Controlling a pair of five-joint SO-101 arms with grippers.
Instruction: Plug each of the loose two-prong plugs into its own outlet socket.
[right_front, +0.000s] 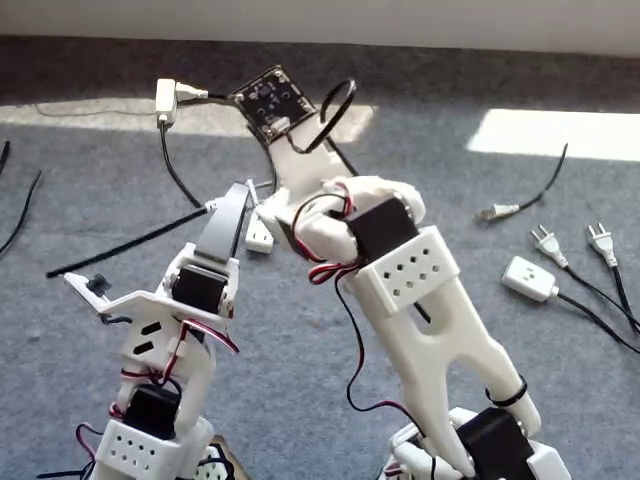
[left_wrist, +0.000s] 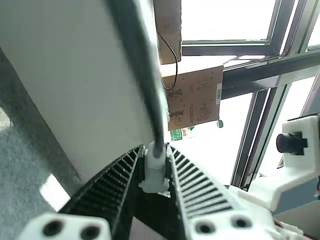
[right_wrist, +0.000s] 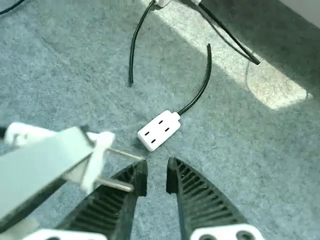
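My left gripper (left_wrist: 155, 150) is shut on a white two-prong plug (left_wrist: 154, 172), whose dark cable runs away past its fingertips. In the right wrist view the same plug (right_wrist: 97, 155) hangs above the carpet with its two bare prongs (right_wrist: 120, 170) pointing toward my right gripper (right_wrist: 156, 176). That gripper is open by a narrow gap and holds nothing. One prong ends at its fingertip (right_wrist: 140, 180). A white outlet socket (right_wrist: 159, 131) with a black cable lies flat on the carpet just beyond both grippers. In the high view the socket (right_front: 258, 235) sits beside the left gripper (right_front: 238, 200).
At the right of the carpet lie a second white socket (right_front: 528, 278) and two loose plugs (right_front: 545, 240) (right_front: 600, 238) on black cables. Another cable end (right_front: 497, 212) lies nearby. A white adapter (right_front: 167, 100) rests at the back left. The right arm (right_front: 400, 260) spans the middle.
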